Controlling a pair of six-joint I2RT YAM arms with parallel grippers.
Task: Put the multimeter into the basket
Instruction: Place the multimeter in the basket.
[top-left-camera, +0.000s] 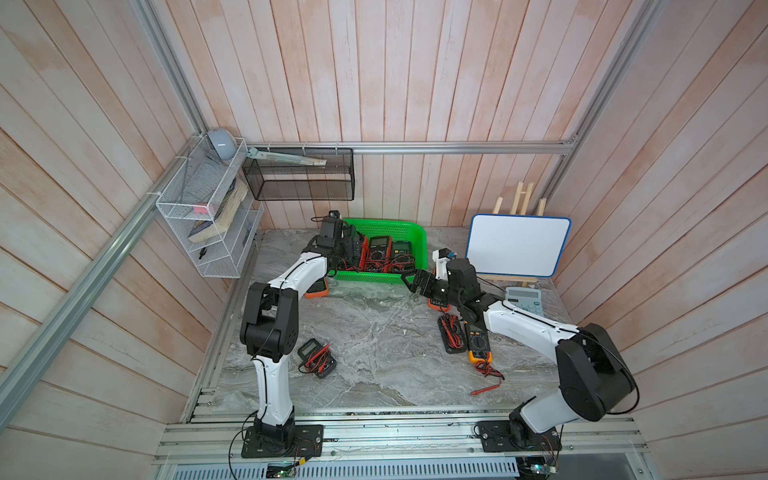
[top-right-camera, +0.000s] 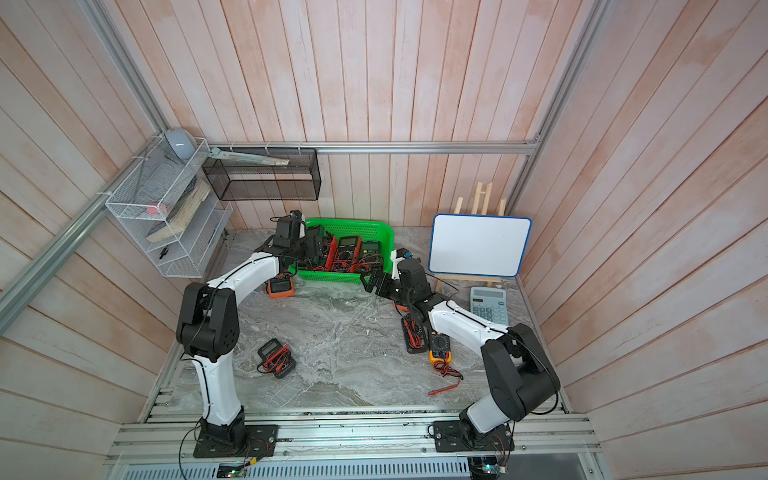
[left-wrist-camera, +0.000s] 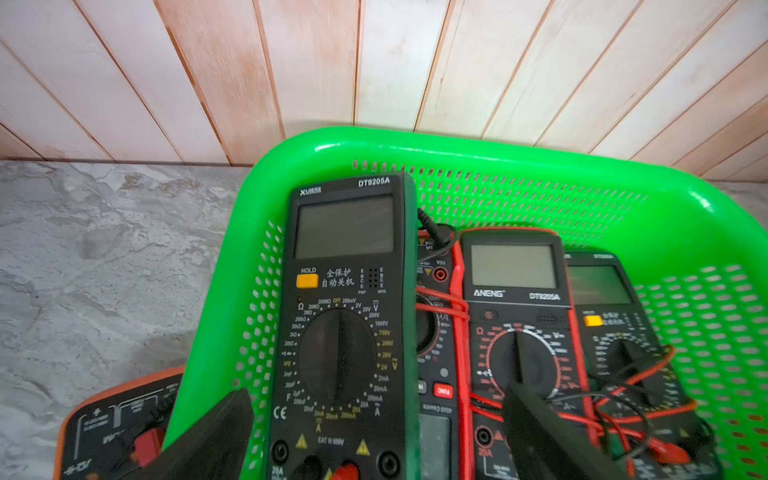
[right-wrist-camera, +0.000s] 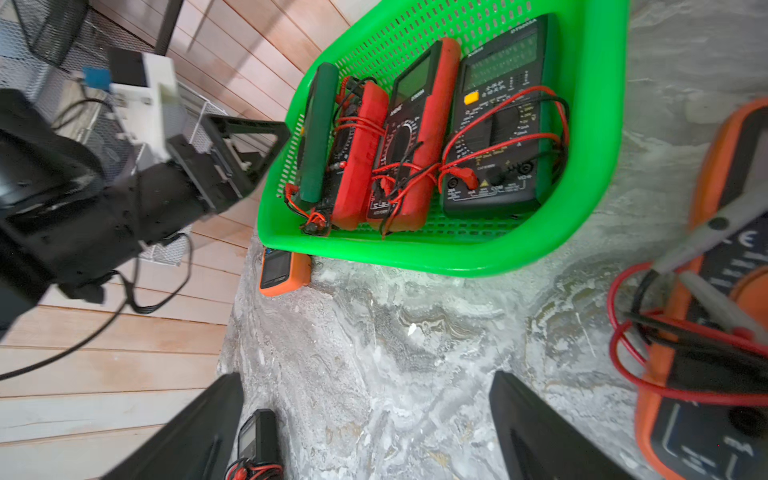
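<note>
In both top views the left gripper (top-left-camera: 351, 249) and its wrist covered most of the multimeter (left-wrist-camera: 345, 307), and the left wrist view cut off its jack end at the frame edge. An orange meter (top-right-camera: 280, 286) off the basket's near left corner lay half under the left forearm. Another orange meter (right-wrist-camera: 711, 166) showed only in part in the right wrist view and both top views. A red-cased meter (right-wrist-camera: 357, 158) next to the multimeter was partly masked by it and by red leads.

The tabletop (top-left-camera: 374, 332) was grey veined stone, walled on three sides by pale pinkish planks with an aluminium frame. The basket (top-left-camera: 386, 223) sat at the tabletop's far edge, about midway along it.

The multimeter was inside the basket, at its left end beside the perforated wall. Its long axis ran from the basket's near rim to its far rim, display end toward the back wall. It was tipped up on a long edge, not flat: the right wrist view caught mainly its narrow dark green side.

The left gripper's jaws stood wide apart on either side of the multimeter, gripping nothing. The right gripper (right-wrist-camera: 365, 415) hung over the tabletop off the basket's near right corner, jaws likewise spread and empty
</note>
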